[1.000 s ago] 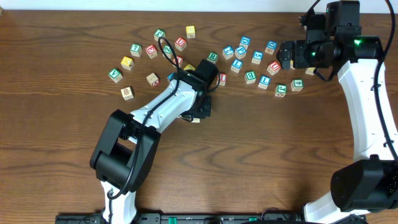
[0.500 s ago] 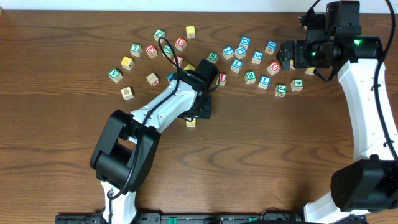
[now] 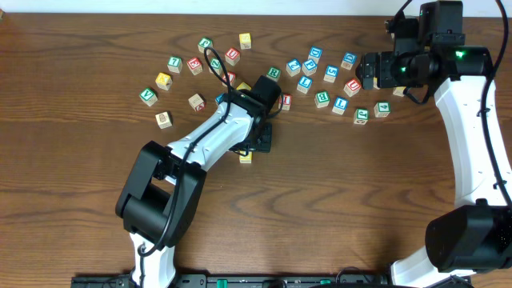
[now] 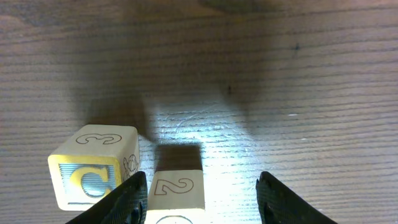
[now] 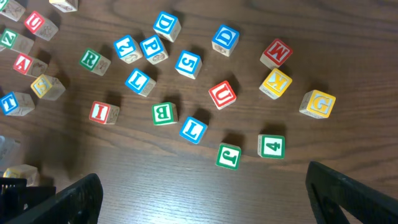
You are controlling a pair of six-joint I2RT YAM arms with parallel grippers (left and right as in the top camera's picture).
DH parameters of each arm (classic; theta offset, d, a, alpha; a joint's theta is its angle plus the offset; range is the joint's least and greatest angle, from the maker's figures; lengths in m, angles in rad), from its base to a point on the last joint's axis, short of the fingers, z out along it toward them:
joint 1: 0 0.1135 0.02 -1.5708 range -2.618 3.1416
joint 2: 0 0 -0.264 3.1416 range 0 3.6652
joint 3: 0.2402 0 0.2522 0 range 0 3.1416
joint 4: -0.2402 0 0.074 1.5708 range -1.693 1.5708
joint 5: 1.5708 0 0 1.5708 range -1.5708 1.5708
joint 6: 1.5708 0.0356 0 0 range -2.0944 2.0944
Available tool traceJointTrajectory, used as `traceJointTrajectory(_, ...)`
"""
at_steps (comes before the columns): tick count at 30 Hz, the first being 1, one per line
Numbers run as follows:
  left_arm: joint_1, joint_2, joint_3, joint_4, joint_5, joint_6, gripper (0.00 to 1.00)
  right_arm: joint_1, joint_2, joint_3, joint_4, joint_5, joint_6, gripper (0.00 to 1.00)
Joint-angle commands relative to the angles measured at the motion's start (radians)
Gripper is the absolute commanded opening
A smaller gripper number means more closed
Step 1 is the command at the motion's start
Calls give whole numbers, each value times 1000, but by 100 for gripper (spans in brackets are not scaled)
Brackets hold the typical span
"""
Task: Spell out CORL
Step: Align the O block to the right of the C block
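the left tool (image 4: 203,186) stands wide around a cream wooden "2" block (image 4: 177,190), seemingly ungripped; the right tool (image 5: 202,177) gapes empty.

Worktop (image 3: 360,208): dark brown wood, grain running side to side, fills almost whole overhead view. Thin pale strip (image 3: 120,6) beyond far edge; wall or floor, cannot tell. Black rail (image 3: 264,281) along near edge. Light even, shadows soft. Left wrist view: wood looks greyer, bright glare patch (image 4: 205,127) mid-frame, broad shadow (image 4: 186,62) above it, small dark speck (image 4: 230,90) in grain. Right wrist view: warm brown, fine grain.
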Motion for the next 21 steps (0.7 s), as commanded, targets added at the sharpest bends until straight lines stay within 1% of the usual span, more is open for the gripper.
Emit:
traceJointTrajectory(1, 0, -61, 37, -6, 7, 29, 55, 16, -4, 21, -2, -6, -12, 99)
traceJointTrajectory(9, 0, -200, 37, -15, 6, 62, 55, 16, -4, 21, -2, -6, -12, 99)
traceJointTrajectory(13, 0, -257, 37, -67, 6, 62, 51, 16, -4, 21, -2, -6, -12, 99)
traceJointTrajectory(16, 0, -268, 35, -131, 6, 61, 48, 16, -4, 21, -2, -7, -12, 99)
traceJointTrajectory(21, -1, -262, -19, -156, 18, 26, 38, 16, -4, 21, -2, -6, -12, 99)
